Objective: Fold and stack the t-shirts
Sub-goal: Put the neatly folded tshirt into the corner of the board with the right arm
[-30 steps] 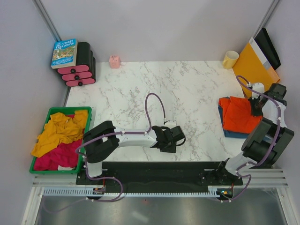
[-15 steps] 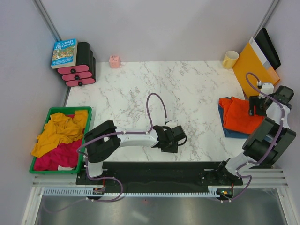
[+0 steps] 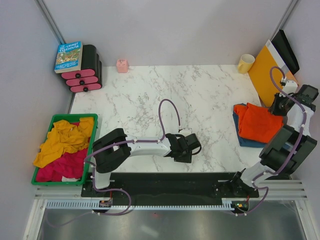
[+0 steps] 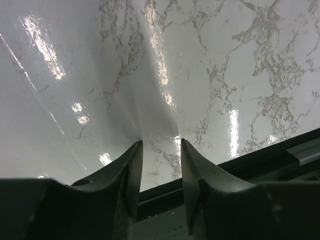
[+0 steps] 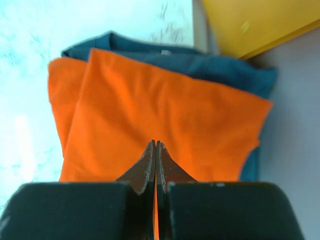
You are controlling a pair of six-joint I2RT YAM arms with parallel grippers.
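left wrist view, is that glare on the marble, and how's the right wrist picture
Left wrist: yes, bright glare streaks across the marble table, left gripper in dark silhouette. Right wrist: table washed out pale, orange t-shirt evenly lit, right gripper dark.

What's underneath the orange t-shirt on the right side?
A dark blue t-shirt lies under the orange t-shirt, its edges showing past two sides. Its middle is covered, so how neatly it is folded there cannot be seen.

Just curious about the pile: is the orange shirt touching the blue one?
Touching. In the right wrist view the orange shirt lies directly on the blue shirt, which peeks out around it.
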